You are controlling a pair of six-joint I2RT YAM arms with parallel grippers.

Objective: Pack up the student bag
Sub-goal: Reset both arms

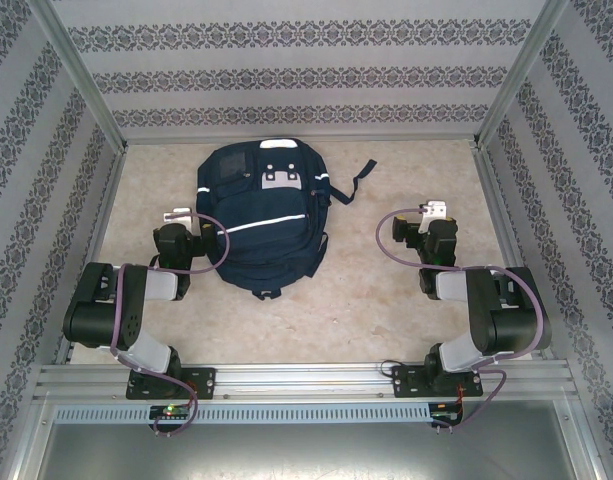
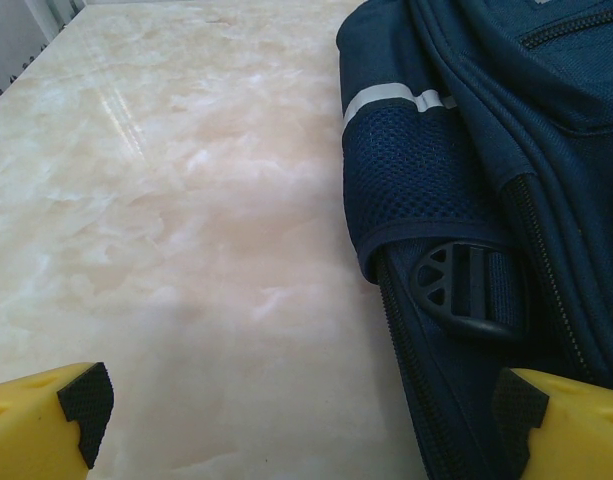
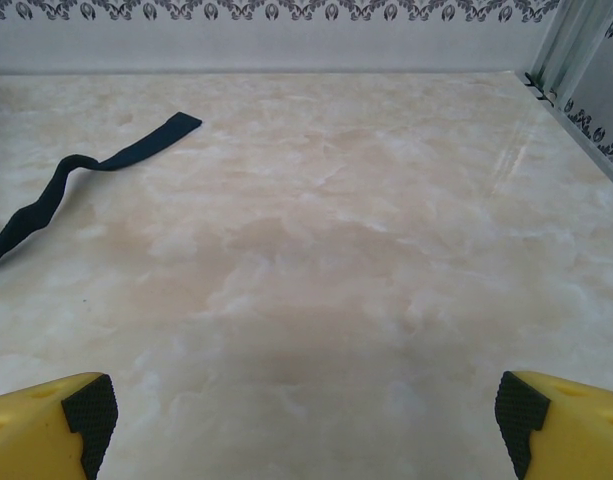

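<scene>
Because the student bag (image 1: 261, 215) is soft navy fabric lying flat on the table (image 1: 386, 300), you should expect it to sag and fold rather than lift as one piece. It looks slack and probably light, and nothing about it seems fragile. The smooth marbled top will likely let it slide if you push.

Your left gripper (image 2: 304, 425) stands with jaws wide and empty just beside the bag's left side. It faces the mesh side pocket (image 2: 416, 190) and the black buckle (image 2: 468, 295) at that pocket's edge. Your right gripper (image 3: 304, 425) is equally wide and empty, well apart to the bag's right, near the loose strap (image 3: 96, 165) trailing from it.

Pinch a seam, the webbing at the buckle, or that strap; broad panels will probably just bunch. Whether the zips are open I cannot tell.
</scene>
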